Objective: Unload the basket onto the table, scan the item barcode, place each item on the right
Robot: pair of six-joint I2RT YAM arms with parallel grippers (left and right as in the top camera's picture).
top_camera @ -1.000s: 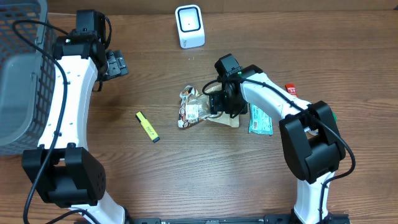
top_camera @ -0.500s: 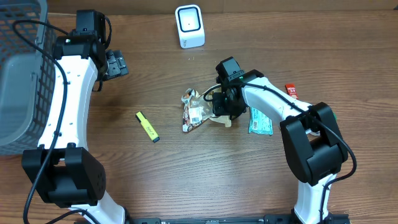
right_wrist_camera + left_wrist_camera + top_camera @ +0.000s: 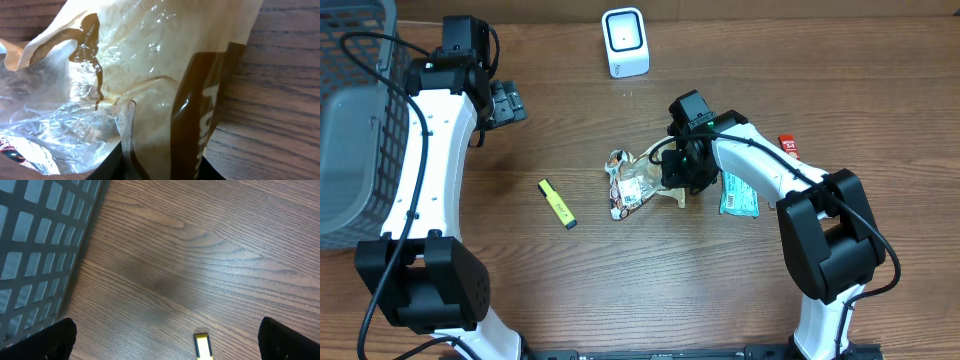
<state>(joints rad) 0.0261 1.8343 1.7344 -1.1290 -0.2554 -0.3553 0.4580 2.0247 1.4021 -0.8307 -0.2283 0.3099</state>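
- Lying near the middle of the worktop (image 3: 650, 290), the snack bag (image 3: 630, 185) sits between a yellow marker (image 3: 557, 203) and a teal packet (image 3: 738, 195). It is well apart from the white scanner (image 3: 624, 42) at the far edge.
- The right hand (image 3: 678, 180) is down at the bag's right end. Its wrist view shows a fold of tan film running down between the dark fingers (image 3: 112, 167), so I read it as clenched on the snack bag.
- The left hand (image 3: 508, 103) hangs released over bare wood beside the basket (image 3: 350, 120), with nothing between its fingers.
- The bag looks like light, soft, crinkly film, glossy and probably slippery. It will likely sag and fold rather than stay flat, and a hard squeeze could crush the contents.
- The best hold is probably a sealed edge or corner, clear of any printed label, so the code can be turned toward the scanner. I cannot tell where the barcode sits.
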